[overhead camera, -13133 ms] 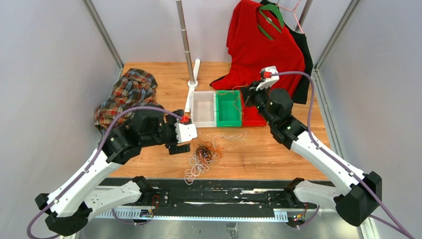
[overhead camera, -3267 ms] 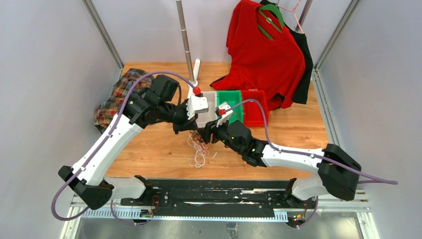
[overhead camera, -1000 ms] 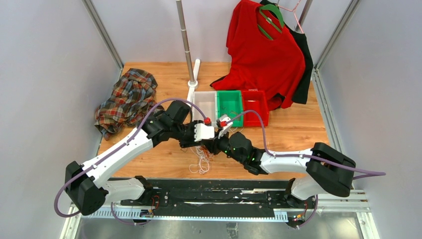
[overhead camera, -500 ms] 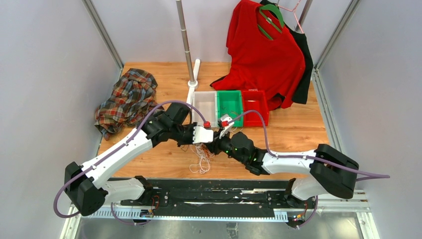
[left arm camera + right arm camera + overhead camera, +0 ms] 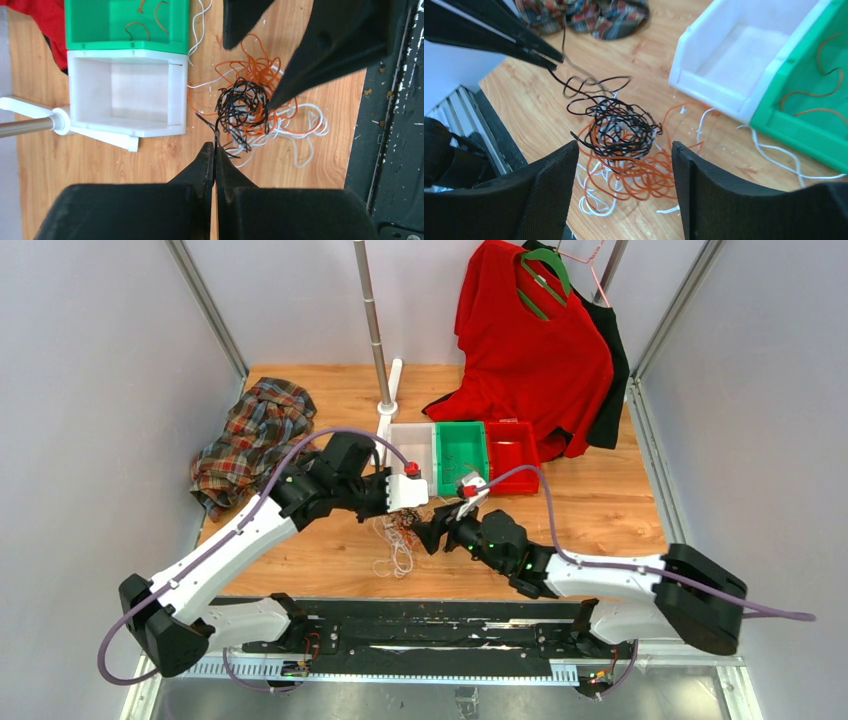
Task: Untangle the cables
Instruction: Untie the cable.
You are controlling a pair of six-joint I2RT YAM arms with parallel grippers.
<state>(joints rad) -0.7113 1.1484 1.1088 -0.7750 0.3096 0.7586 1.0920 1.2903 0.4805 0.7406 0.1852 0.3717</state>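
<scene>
We see a wooden counter [image 5: 600,500] crowded along its far side: a plaid shirt [image 5: 255,435] heaped at the left, an upright metal pole [image 5: 372,310] on a white foot, and a hanging red shirt [image 5: 530,330] draped down at the right. In front of these stands a row of three small bins: a white bin [image 5: 177,90], a green bin [image 5: 125,45] touching it and a red bin [image 5: 512,445] beyond. A few orange-brown pieces [image 5: 134,25] lie in the green one. The cables [image 5: 240,107] sit as one tangle on the counter just in front of the white and green bins. A black bunch is in the middle, orange loops [image 5: 260,65] lie around it, and white loops [image 5: 398,558] trail toward the near edge, some running off alongside the green bin. Both arms reach in over the tangle and face each other across it. The left gripper [image 5: 215,146] is pressed tight together, pinching a single black strand that leads into the black bunch. The right gripper [image 5: 624,145] is spread wide with nothing between its fingers, one on either side above the tangle; whether a fingertip brushes the black bunch we cannot tell. From above, the two wrists cover most of the tangle, and only the white loops show clearly. The pinched strand is blurred in the right wrist view, and the red bin's contents are hard to make out.
</scene>
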